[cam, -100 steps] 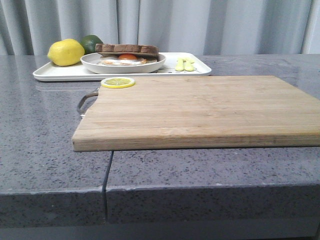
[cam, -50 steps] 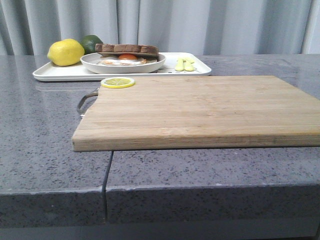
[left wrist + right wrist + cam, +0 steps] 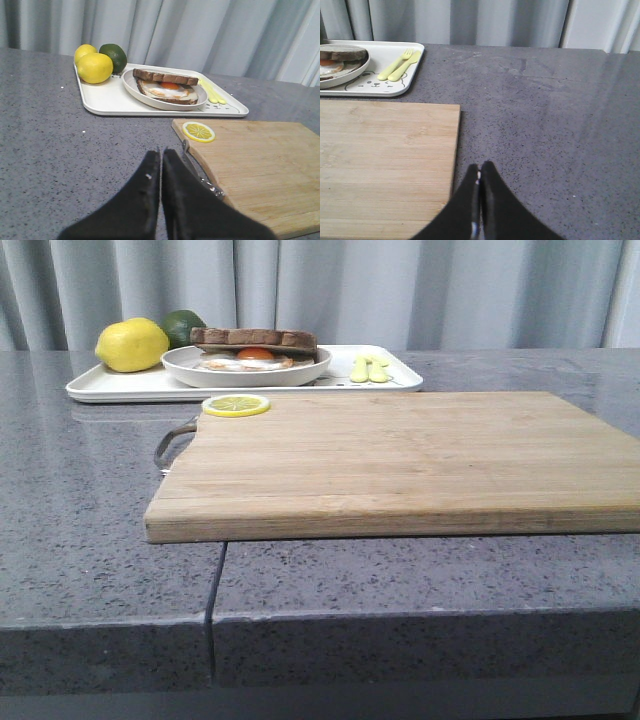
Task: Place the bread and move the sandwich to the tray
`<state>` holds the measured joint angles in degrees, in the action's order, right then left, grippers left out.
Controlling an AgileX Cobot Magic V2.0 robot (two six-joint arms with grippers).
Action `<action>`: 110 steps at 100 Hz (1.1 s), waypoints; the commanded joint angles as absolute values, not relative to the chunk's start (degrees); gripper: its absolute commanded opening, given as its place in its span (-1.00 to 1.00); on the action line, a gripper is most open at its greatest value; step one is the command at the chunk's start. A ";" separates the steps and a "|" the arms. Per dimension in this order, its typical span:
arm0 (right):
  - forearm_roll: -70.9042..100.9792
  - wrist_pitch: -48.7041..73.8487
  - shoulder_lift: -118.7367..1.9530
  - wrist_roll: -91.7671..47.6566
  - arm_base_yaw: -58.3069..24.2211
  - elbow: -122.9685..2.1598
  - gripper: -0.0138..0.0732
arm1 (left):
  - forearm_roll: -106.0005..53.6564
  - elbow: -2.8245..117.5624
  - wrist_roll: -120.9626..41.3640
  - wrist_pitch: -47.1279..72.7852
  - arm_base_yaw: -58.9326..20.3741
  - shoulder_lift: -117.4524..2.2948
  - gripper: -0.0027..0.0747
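Observation:
The sandwich, egg with orange yolk between brown-crusted slices, sits on a round white plate on the white tray at the back left. The top slice of bread lies on the egg. It all shows in the left wrist view: sandwich, bread, tray. The right wrist view shows the plate's edge and the tray. My left gripper is shut and empty over the counter beside the board's handle. My right gripper is shut and empty at the board's right edge.
A wooden cutting board fills the middle, with a lemon slice on its far left corner and a metal handle. A lemon and a lime sit on the tray, with yellow cutlery.

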<state>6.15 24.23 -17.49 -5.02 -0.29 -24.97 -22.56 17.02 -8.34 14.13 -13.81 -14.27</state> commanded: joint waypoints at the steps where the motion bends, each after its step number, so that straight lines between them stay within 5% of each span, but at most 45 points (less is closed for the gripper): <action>1: 6.21 20.02 -17.96 -5.42 0.00 -26.34 -0.84 | -16.09 18.26 -8.50 10.08 -14.28 -14.37 -0.98; 25: 6.21 20.02 -17.96 -5.42 0.00 -26.34 -0.84 | 0.00 11.82 -8.37 9.58 -12.33 -8.82 -0.98; 67: 6.21 20.07 -17.96 -5.42 0.00 -26.34 -0.84 | 0.00 3.38 -7.93 9.32 -0.74 2.01 -0.98; 110: 6.21 20.01 -17.96 -5.42 0.00 -26.28 -0.84 | 2.91 -0.80 -1.79 6.60 -0.13 2.01 -0.98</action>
